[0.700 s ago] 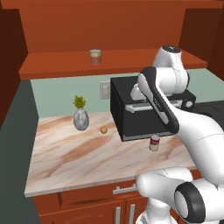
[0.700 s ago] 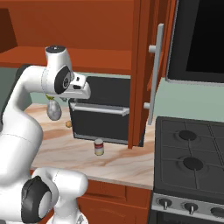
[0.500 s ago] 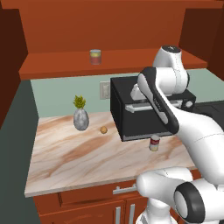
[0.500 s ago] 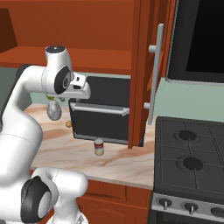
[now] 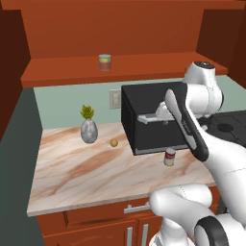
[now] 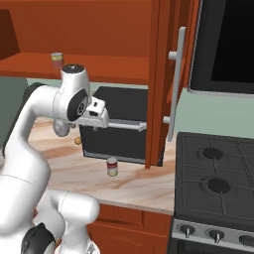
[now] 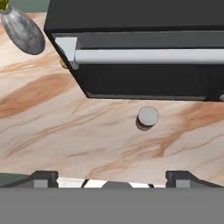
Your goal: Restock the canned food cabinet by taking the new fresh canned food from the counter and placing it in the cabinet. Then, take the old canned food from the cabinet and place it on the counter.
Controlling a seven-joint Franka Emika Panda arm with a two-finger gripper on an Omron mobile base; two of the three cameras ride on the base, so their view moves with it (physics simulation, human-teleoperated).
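On the worktop (image 5: 86,175) the new can (image 5: 169,157) stands upright just in front of the black oven (image 5: 149,120), apart from it. High above that can hangs the tool (image 7: 111,178), its jaws spread wide and holding nothing. Up on the cabinet (image 5: 120,65) shelf stands the old can (image 5: 104,62). Near the vase (image 5: 88,129) lies a small round thing (image 5: 114,142).

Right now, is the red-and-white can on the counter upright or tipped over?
Upright. The new fresh canned food shows its round silver top to the hand camera, and stands on its base on the counter in both base views.
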